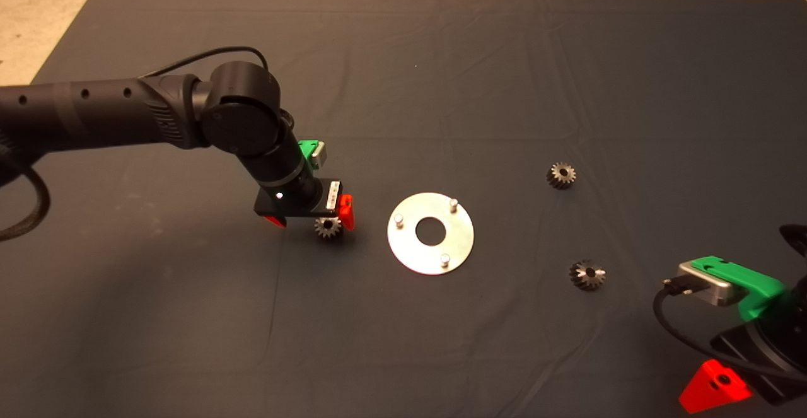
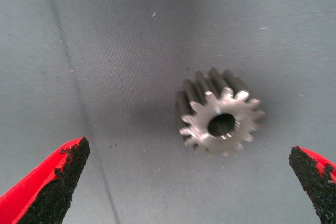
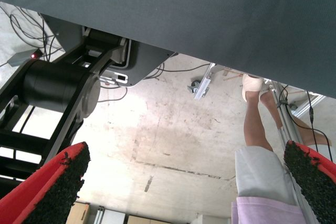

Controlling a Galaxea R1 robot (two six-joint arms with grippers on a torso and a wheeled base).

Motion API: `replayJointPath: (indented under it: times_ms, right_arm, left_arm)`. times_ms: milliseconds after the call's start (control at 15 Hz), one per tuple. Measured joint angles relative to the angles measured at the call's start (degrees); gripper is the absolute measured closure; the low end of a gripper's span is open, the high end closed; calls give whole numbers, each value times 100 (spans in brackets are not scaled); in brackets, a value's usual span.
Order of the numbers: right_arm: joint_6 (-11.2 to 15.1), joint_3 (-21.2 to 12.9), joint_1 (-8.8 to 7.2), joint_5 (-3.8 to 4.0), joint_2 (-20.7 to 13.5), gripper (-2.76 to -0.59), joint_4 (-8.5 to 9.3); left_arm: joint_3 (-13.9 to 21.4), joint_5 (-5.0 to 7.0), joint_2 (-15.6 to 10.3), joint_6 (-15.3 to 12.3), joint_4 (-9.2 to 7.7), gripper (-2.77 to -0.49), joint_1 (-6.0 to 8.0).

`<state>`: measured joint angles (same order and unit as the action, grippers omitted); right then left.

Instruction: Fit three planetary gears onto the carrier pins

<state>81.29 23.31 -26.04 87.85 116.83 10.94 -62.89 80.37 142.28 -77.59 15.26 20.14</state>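
Note:
A flat shiny disc [image 1: 430,251] lies mid-mat with three bare carrier pins [image 1: 398,219] [image 1: 452,203] [image 1: 444,258] standing in a triangle. One planetary gear [image 1: 328,226] rests on the mat left of the disc. My left gripper [image 1: 310,215] hovers right over it, open, and the gear [image 2: 220,120] lies between the spread fingers [image 2: 55,179] without touching them. Two more planetary gears [image 1: 561,174] [image 1: 587,274] lie on the mat right of the disc. My right gripper [image 1: 715,388] waits at the lower right edge, open and holding nothing.
The dark mat [image 1: 441,77] covers the table, with the floor showing beyond its far-left edge. In the right wrist view I see the mat's edge [image 3: 210,24], the floor, the robot's base [image 3: 58,87] and a person's leg [image 3: 260,140].

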Motion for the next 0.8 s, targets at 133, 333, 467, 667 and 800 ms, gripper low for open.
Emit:
replayJointPath:
  times_ms: [133,333,467,667,800]
  right_arm:
    - [0,0,1,-2,0,-275,2]
    - [-1,0,1,0,0,-275,2]
    - [0,0,-2,-3,0,-275,2]
    - [0,0,-2,-2,-2,-275,3]
    - [-1,0,-1,0,0,-275,3]
  left_arm:
    - [-78,1,33,0,0,-276,-78]
    - [-91,-55,93,11,0,-276,-127]
    - [-150,-86,129,11,0,-276,-126]
    - [-258,-89,291,20,0,-276,-127]
    - [-378,-89,408,66,2,-276,-126]
